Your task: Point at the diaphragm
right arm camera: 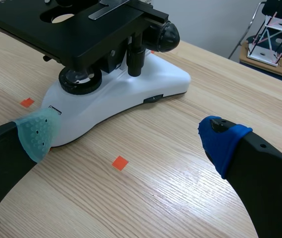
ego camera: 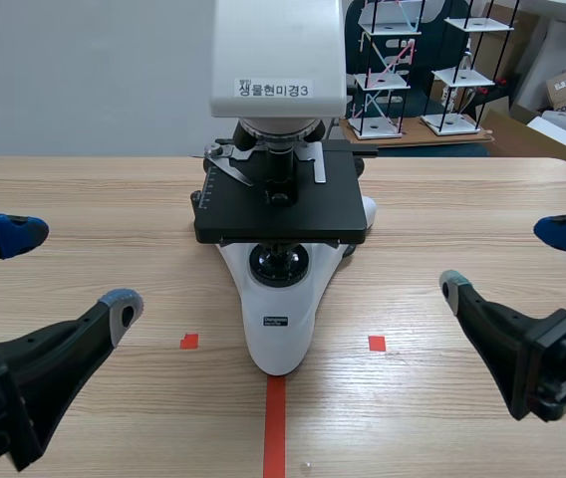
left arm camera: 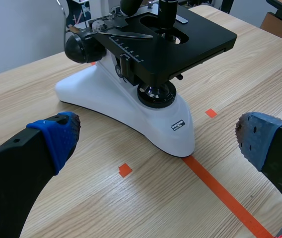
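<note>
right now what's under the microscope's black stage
A round black lamp housing sits on the white base below the stage. Whatever is fitted right up against the stage's underside, the diaphragm included, is covered by the stage.

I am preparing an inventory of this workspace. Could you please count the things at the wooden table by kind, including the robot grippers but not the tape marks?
White and black microscope with a flat black stage: 1
Black two-fingered robot grippers with dotted pads, both open: 2, the left gripper and the right gripper
Total: 3
</note>
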